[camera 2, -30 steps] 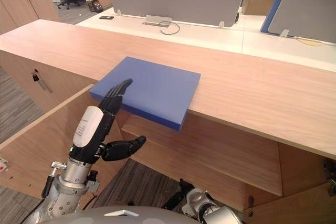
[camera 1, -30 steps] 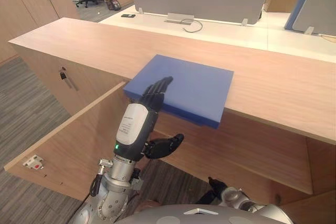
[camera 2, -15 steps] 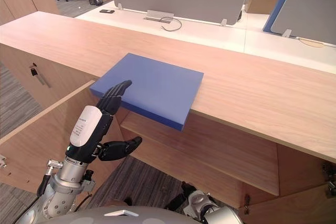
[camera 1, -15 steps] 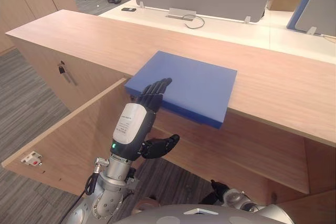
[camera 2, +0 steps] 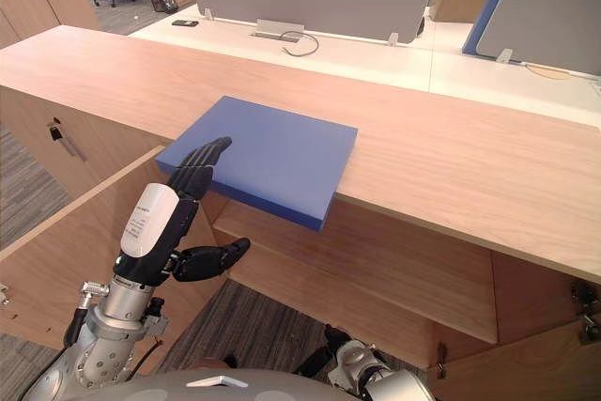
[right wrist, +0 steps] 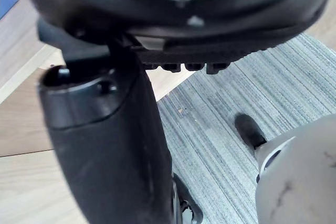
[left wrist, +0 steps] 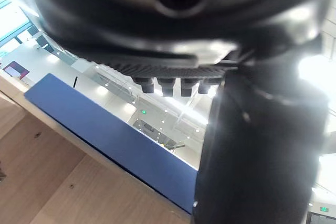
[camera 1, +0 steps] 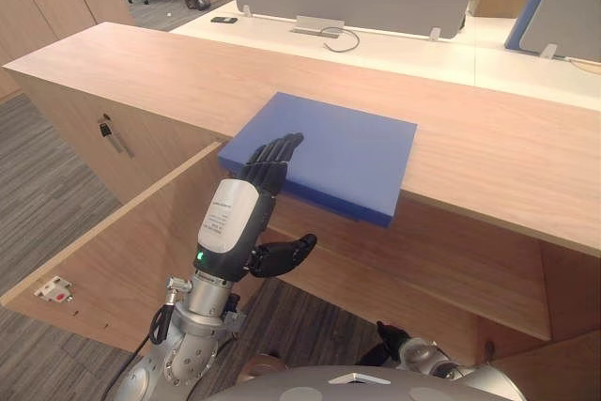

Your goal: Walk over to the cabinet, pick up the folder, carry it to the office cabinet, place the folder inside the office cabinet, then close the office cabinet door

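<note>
The fingers [camera 1: 275,152] of the left hand [camera 1: 255,178] are straight and held together, laid over the corner of the folder [camera 1: 338,149] that juts past the cabinet's front edge. Whether they press on the cover or hover just above it cannot be told. The thumb [camera 1: 286,253] is spread wide and sits below the cabinet's top board, under the overhanging corner, so nothing is pinched yet and the hand holds nothing. The right hand [right wrist: 184,35] hangs low in front of the cabinet, well above the floor, and how its fingers are set cannot be told. As for progress, the walk to the cabinet [camera 1: 498,157] looks finished and the pick-up is only being set up. The lift, the carry, placing the folder inside and closing the door all seem to be left. The door [camera 1: 122,251] stands swung open at the cabinet's front, with a bare wooden shelf [camera 1: 423,265] showing inside below the top board. The folder is a plain, flat, deep blue slab with square corners and a fairly thick edge. It lies flat on the cabinet's top board, turned slightly askew, with its near side sticking out over the front edge. From below, the left wrist view shows that blue edge [left wrist: 105,140] projecting past the wood, which should give the thumb room to come up under it.
</note>
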`<state>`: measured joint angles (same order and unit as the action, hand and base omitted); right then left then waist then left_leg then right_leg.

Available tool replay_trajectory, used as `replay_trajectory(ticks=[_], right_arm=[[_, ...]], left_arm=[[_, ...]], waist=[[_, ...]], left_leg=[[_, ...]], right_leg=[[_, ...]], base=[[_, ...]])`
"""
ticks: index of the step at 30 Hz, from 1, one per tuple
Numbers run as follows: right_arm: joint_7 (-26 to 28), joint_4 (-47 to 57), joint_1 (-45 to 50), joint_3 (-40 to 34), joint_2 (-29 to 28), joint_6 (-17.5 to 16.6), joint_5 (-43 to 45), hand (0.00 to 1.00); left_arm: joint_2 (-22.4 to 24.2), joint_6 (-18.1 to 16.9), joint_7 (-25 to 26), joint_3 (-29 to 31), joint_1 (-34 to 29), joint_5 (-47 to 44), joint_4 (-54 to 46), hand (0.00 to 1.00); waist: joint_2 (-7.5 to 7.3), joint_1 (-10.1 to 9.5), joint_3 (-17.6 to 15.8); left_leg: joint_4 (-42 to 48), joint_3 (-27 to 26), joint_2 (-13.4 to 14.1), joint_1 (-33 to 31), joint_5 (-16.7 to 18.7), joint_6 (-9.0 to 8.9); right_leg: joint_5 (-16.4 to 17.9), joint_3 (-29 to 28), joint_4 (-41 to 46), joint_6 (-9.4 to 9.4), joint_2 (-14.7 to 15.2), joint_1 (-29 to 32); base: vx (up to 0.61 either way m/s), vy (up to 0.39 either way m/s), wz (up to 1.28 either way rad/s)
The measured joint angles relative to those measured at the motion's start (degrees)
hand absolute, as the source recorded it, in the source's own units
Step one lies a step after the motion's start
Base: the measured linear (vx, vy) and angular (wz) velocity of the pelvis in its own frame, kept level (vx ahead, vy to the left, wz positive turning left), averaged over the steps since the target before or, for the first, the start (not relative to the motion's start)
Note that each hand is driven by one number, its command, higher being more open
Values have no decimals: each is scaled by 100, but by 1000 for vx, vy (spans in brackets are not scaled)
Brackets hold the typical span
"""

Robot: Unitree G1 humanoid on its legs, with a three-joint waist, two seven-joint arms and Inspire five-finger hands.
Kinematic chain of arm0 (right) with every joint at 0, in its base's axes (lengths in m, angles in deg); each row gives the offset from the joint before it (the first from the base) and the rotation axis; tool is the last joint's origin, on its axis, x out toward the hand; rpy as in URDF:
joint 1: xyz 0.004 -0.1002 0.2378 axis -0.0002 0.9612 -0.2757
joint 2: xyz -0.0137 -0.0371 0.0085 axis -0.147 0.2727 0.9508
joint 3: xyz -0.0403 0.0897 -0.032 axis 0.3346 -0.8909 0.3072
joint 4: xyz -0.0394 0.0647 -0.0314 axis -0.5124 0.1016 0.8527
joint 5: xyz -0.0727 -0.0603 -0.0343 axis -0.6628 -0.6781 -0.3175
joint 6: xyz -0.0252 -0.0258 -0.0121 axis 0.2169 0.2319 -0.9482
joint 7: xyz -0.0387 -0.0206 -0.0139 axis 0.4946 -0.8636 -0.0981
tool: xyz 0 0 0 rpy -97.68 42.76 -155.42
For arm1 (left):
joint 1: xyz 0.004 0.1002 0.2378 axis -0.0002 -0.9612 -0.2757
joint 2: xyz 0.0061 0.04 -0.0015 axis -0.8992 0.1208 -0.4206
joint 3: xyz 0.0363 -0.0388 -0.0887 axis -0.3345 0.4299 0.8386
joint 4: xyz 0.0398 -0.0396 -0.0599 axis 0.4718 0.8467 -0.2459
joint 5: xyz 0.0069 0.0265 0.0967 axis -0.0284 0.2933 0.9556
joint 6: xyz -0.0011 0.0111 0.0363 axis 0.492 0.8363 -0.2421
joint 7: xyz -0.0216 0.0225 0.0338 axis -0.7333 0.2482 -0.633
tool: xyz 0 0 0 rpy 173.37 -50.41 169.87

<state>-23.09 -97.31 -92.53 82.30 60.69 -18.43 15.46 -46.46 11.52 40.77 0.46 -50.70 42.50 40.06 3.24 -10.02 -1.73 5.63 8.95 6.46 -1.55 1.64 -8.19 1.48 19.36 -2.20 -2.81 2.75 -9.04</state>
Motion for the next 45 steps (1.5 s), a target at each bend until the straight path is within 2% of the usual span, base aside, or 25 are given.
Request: replay_trajectory(ticks=[3,9,15,24,34,39,40,45], right_arm=[[0,1,0,1,-1,0,-1,100],[-2,7,1,1,0,-1,-5,100],[-6,18,3,0,0,0,-12,100],[-7,51,43,1,-11,0,-216,100],[1,75,126,0,-57,1,-217,100],[8,81,126,-1,-66,1,-218,100],[9,81,126,-1,-66,1,-218,100],[40,103,137,-2,-76,1,-225,100]], left_arm=[[-1,46,2,-25,41,27,31,100],[-13,83,1,-235,277,271,472,100],[-17,165,22,-275,324,507,480,100],[-131,311,121,-490,884,900,885,100],[-257,465,244,-498,1367,1122,896,100],[-271,569,251,-483,1377,1144,913,100],[-276,570,251,-482,1385,1145,932,0],[-278,690,254,-461,1623,1154,1279,0]], waist=[[1,75,-9],[-4,103,-12],[7,155,-5],[27,248,65],[-34,286,176],[-34,363,199],[-33,370,202],[-57,386,315]], left_leg=[[2,-35,5,8,6,-2],[15,-94,14,26,24,1],[13,-181,28,78,38,4],[11,-307,39,89,59,16],[3,-414,43,90,68,31],[-10,-441,45,98,69,33],[-10,-444,46,99,69,33],[-34,-508,60,102,69,33]], right_leg=[[-1,-32,-1,1,1,8],[-3,-90,-1,2,2,16],[-7,-168,-2,7,3,19],[-38,-297,-12,6,10,75],[-115,-407,-95,3,11,98],[-122,-429,-100,2,13,106],[-123,-430,-101,2,13,107],[-134,-481,-109,5,8,147]], base=[[4,28,-5],[4,20,-4],[1,31,-7],[-6,33,-8],[-1,18,-5],[-3,6,-1],[0,0,0],[4,19,-5]])
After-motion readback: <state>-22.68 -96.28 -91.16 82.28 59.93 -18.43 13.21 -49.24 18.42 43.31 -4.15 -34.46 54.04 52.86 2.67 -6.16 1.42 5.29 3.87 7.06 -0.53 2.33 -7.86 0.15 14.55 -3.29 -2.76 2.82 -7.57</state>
